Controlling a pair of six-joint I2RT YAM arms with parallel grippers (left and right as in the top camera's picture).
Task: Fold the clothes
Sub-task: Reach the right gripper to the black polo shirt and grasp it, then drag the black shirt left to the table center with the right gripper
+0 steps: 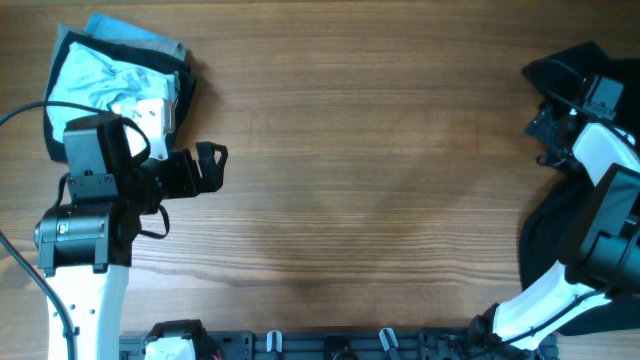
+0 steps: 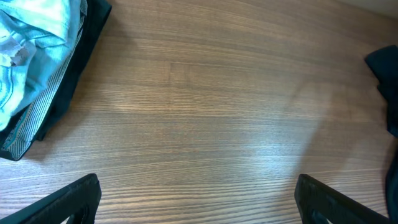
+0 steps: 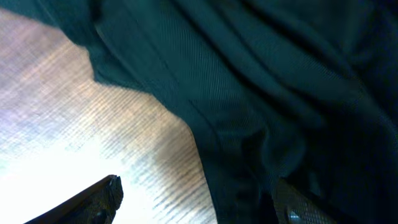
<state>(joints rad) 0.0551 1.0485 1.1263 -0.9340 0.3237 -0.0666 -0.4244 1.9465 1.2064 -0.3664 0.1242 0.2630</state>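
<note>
Right wrist | R hand (image 3: 198,190) wide open, nothing gripped | black tee (image 3: 280,93) just ahead

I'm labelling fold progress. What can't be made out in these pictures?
- Black soft-fabric T-shirt: overhead, cut by the right edge and covered by the right arm; right wrist view too close for an outline.
- Pile of folded garments, pale blue on top: overhead, the left arm hides its near side; count unclear.

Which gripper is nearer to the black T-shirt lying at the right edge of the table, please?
Right. The right gripper hangs open directly over the black T-shirt, with one side above its fabric. The left gripper is far across the table, beside the folded pile.
</note>
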